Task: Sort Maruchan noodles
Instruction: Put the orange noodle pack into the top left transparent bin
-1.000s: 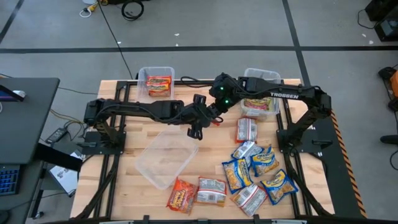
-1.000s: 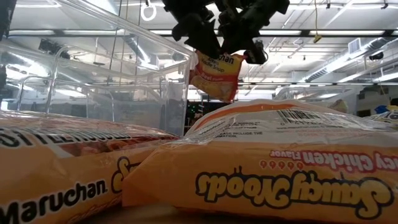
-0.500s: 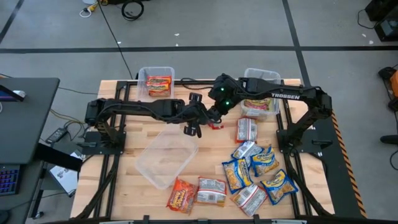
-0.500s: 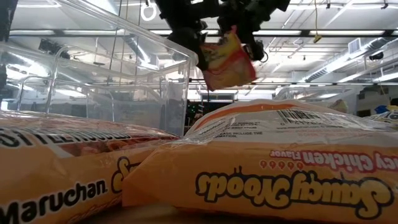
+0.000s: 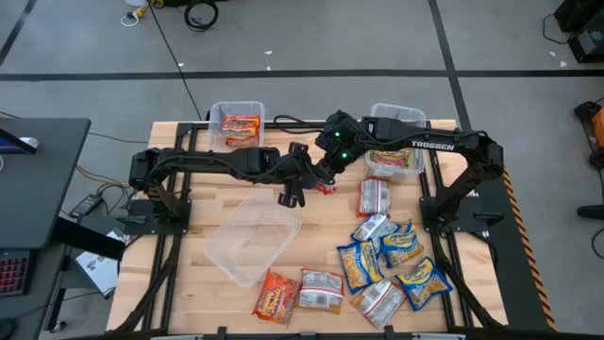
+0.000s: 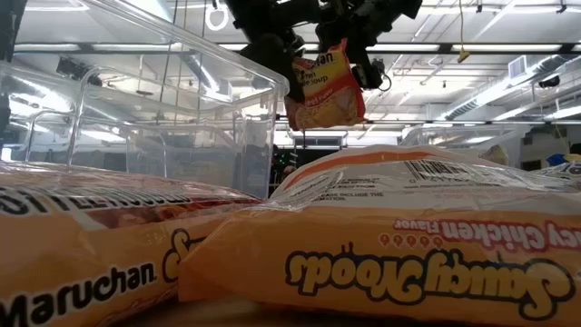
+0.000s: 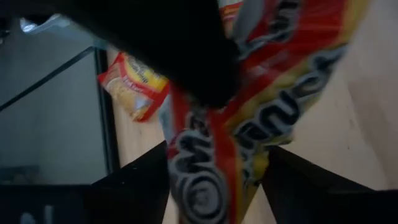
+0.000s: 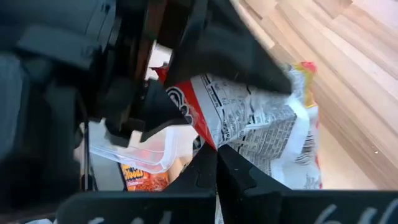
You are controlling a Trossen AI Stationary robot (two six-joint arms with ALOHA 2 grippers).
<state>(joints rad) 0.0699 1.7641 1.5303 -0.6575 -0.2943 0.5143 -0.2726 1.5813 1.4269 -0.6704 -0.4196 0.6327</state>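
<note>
MOVED: the orange-red Maruchan packet (image 6: pixel 324 88) has swung up and left since before | NOW: in mid-air over the table middle, right gripper (image 5: pixel 327 176) pinching it tight, left gripper (image 5: pixel 304 179) still open, closing around it too | STEP: hand-over | NEXT: right lets go; left carries it to the bin with orange-red packets (image 5: pixel 236 124).

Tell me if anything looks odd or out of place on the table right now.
The large clear bin sits askew, at an angle to the table edges, unlike the two bins at the back. Also, both the left gripper and right gripper meet at one orange-red packet in mid-air.
</note>
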